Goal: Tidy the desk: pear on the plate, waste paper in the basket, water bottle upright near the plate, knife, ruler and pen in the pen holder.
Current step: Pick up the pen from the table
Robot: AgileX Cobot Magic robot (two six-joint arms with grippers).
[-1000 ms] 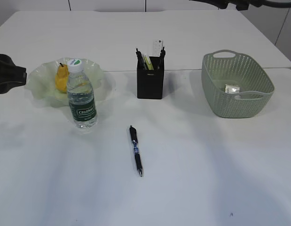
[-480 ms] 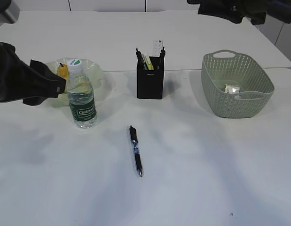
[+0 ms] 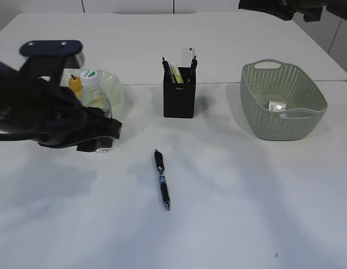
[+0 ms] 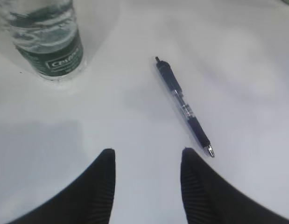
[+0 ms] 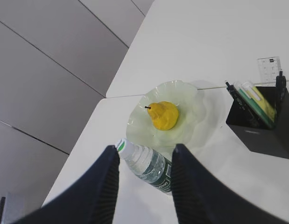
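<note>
The blue pen (image 4: 183,106) lies loose on the white counter (image 3: 246,196) near its middle, just ahead and to the right of the left pincer (image 4: 146,179), whose fingers stand parted and hold nothing. The water bottle (image 4: 46,39) stands upright ahead to the left. The right pincer (image 5: 144,184), also parted and empty, hangs high up on the right.

On the table (image 3: 229,224) the pen (image 3: 162,179) lies in front of the pen holder (image 3: 179,92). The water bottle (image 3: 95,101) stands left, before the plate (image 5: 191,116) holding the pear (image 5: 164,115). The basket (image 3: 282,101) stands right
</note>
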